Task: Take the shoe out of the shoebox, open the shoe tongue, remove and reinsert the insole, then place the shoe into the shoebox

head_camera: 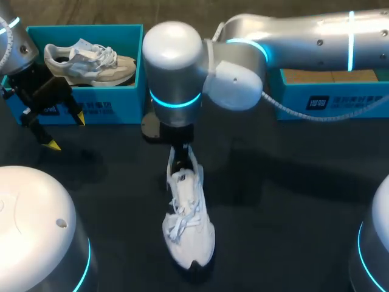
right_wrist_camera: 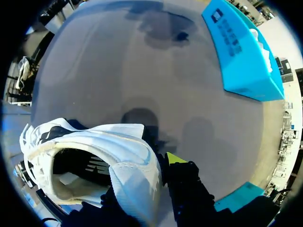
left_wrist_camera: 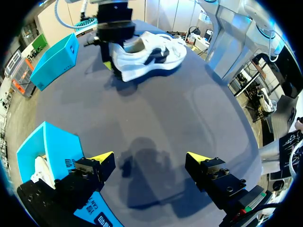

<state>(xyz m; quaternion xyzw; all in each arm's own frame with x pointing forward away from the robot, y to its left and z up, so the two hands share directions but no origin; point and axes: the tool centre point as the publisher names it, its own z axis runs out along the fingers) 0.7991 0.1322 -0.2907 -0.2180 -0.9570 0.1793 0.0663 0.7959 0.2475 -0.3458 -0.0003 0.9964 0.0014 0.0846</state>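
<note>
Gripping white shoe [head_camera: 189,225] heel: right gripper [head_camera: 180,161] (left gripper [left_wrist_camera: 150,158] spread, beside shoebox [head_camera: 91,108]).

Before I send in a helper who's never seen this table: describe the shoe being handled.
On the dark table, look at its middle, where the right gripper holds a heel. That white shoe sits outside any box, unlike the beige shoe inside the teal box.

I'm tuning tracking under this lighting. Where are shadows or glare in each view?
Head view: glare on the right arm's glossy joint. Left wrist view: the left jaws' shadow darkens the table. Right wrist view: soft shadows beyond the white shoe.
</note>
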